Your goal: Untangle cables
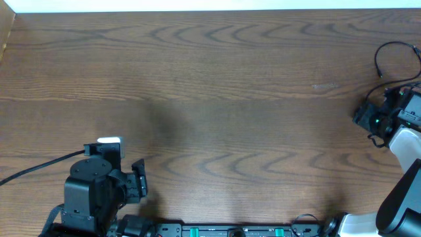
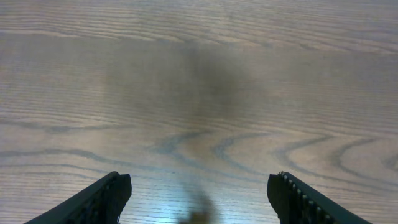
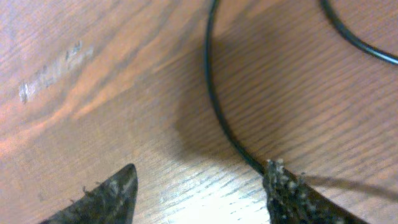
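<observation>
A thin black cable (image 1: 388,49) loops on the wooden table at the far right edge, running down toward my right gripper (image 1: 364,118). In the right wrist view the cable (image 3: 214,106) curves down the table and passes under the tip of the right finger; a second strand (image 3: 354,40) crosses the top right corner. The right gripper (image 3: 202,183) is open with bare table between its fingers. My left gripper (image 1: 139,179) sits at the near left of the table. In the left wrist view it (image 2: 199,193) is open and empty, with no cable in sight.
A thicker black arm cable (image 1: 39,168) runs off the left edge by the left arm. A rail with green parts (image 1: 230,230) lies along the near edge. The table's white far border (image 1: 210,5) runs along the top.
</observation>
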Available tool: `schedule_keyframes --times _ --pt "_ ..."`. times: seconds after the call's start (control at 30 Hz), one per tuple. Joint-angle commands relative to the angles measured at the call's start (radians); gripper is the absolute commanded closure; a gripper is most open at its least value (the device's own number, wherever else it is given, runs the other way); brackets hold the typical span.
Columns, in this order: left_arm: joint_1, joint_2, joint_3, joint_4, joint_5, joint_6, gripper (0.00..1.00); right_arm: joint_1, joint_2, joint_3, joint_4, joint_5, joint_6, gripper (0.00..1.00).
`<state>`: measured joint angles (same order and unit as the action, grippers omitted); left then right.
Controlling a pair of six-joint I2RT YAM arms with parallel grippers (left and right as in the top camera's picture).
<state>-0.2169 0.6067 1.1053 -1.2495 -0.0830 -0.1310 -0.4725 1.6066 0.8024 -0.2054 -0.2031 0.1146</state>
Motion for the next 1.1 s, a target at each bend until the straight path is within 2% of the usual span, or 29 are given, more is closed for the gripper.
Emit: schedule_keyframes --times 0.0,0.03,0.07,0.1,0.13,0.23,0.27,0.37,0.43,0.47,0.67,0.83,0.93,1.07 --pt "0.004 0.0 -0.006 -0.003 0.035 -0.002 0.24 -0.004 0.003 0.001 -0.026 -0.042 -0.117 0.52" --pt "0.004 0.0 -0.006 -0.004 0.039 -0.002 0.24 -0.004 0.003 0.001 -0.033 -0.018 -0.116 0.45" --pt "0.004 0.0 -0.006 -0.004 0.042 -0.002 0.24 -0.005 0.003 0.001 -0.039 0.007 -0.116 0.29" --pt "0.004 0.0 -0.006 -0.004 0.043 -0.002 0.24 -0.005 0.003 0.001 -0.044 0.042 -0.116 0.07" --pt "0.004 0.0 -0.006 -0.004 0.043 -0.002 0.24 -0.005 0.003 0.001 -0.05 0.065 -0.116 0.01" --pt "0.004 0.0 -0.006 -0.004 0.043 -0.002 0.24 -0.005 0.003 0.001 -0.059 0.097 -0.117 0.01" --pt "0.004 0.0 -0.006 -0.004 0.043 -0.002 0.24 -0.005 0.003 0.001 -0.05 0.101 -0.141 0.05" --pt "0.004 0.0 -0.006 -0.004 0.043 -0.002 0.24 -0.005 0.004 0.001 0.003 0.101 -0.286 0.36" --pt "0.004 0.0 -0.006 -0.004 0.043 -0.002 0.24 -0.005 0.004 0.001 0.02 0.108 -0.336 0.59" --pt "0.004 0.0 -0.006 -0.004 0.043 -0.002 0.24 -0.005 0.005 0.001 0.024 0.117 -0.337 0.66" --pt "0.004 0.0 -0.006 -0.004 0.043 -0.002 0.24 -0.013 0.044 0.0 -0.002 0.24 -0.327 0.67" --pt "0.004 0.0 -0.006 -0.004 0.043 -0.002 0.24 -0.022 0.098 0.0 -0.043 0.441 -0.241 0.6" --pt "0.004 0.0 -0.006 -0.004 0.043 -0.002 0.24 -0.031 0.117 0.0 -0.058 0.463 -0.239 0.59" --pt "0.004 0.0 -0.006 -0.004 0.043 -0.002 0.24 -0.047 0.13 0.0 -0.074 0.462 -0.227 0.76"
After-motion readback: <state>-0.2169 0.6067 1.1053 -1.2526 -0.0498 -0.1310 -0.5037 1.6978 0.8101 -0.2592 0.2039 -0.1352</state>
